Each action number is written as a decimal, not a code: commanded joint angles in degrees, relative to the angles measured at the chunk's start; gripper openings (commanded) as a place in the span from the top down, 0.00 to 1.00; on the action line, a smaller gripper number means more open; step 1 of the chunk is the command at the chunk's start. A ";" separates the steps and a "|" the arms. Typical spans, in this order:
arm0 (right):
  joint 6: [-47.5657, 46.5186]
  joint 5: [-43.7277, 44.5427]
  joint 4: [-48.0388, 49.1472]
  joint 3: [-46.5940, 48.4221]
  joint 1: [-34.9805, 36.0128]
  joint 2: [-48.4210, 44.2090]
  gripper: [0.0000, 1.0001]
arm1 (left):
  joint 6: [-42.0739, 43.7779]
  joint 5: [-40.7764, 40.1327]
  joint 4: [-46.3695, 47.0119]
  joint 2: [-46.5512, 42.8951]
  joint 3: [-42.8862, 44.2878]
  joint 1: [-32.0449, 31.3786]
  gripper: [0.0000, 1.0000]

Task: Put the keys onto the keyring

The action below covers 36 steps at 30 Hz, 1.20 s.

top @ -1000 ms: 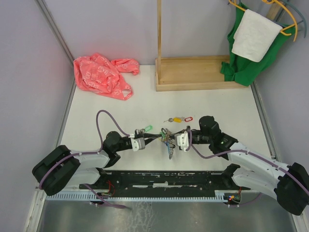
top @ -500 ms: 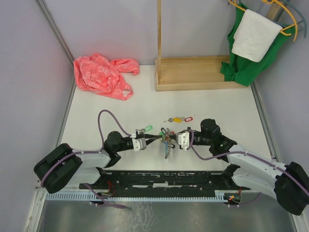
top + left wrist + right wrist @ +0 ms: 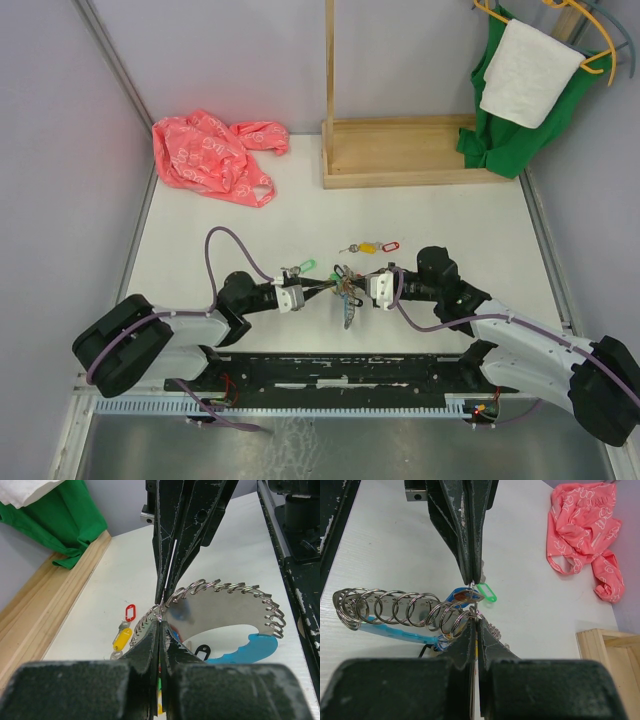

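Note:
The keyring is a loop of silver coiled metal with a light-blue sleeve. It hangs between my two grippers in the top view. My left gripper is shut on the end of the coil. My right gripper is shut on the same end from the opposite side, with a thin wire between its fingers. The two tips almost touch. A key with a green tag lies beside the left tip. Two loose keys with a red tag and a yellow tag lie on the table beyond.
A pink plastic bag lies at the back left. A wooden stand is at the back centre. A green cloth and a white towel hang on hangers at the back right. A black rail runs along the near edge.
Both grippers have stayed in place. The keyring between them has shifted slightly left. Both stay shut.

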 commanded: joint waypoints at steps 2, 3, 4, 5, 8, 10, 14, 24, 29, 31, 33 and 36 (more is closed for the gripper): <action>1.54 -1.06 5.54 0.01 0.37 -0.88 0.99 | 1.27 -0.50 3.73 0.70 0.97 -0.32 0.97; 1.62 -1.15 5.55 -0.05 0.37 -0.92 0.99 | 1.14 -0.47 3.72 0.78 0.98 -0.35 0.97; 1.68 -1.15 5.59 -0.06 0.39 -1.01 0.99 | 0.98 -0.46 3.88 0.85 0.97 -0.36 0.97; 1.72 -1.15 5.63 -0.08 0.36 -1.07 0.99 | 0.90 -0.39 4.13 0.87 0.98 -0.33 0.97; 1.84 -1.15 5.67 0.05 0.34 -1.01 0.99 | 0.65 -0.37 4.61 0.71 0.89 -0.40 0.97; 1.91 -1.23 5.71 0.02 0.39 -0.78 0.99 | 0.65 -0.46 4.54 0.82 0.97 -0.41 0.97; 2.17 -1.84 5.85 0.02 0.36 -0.46 0.99 | 0.50 -0.46 4.97 1.21 0.98 -0.44 0.97; 2.50 -2.35 5.90 0.14 0.42 -0.34 0.99 | 0.47 -0.77 5.05 1.31 1.06 -0.47 0.97; 2.69 -2.81 5.44 0.41 0.41 -0.10 0.99 | 0.47 -0.99 5.26 1.06 0.98 -0.45 0.97; 2.78 -2.91 5.38 0.46 0.37 0.02 0.99 | 0.45 -1.07 5.36 0.97 0.98 -0.46 0.97; 2.78 -2.91 5.28 0.61 0.36 0.20 0.99 | 0.47 -1.10 5.32 0.96 0.98 -0.49 0.97; 2.81 -3.00 5.20 0.72 0.36 0.25 0.99 | 0.50 -1.19 5.41 1.09 0.94 -0.51 0.97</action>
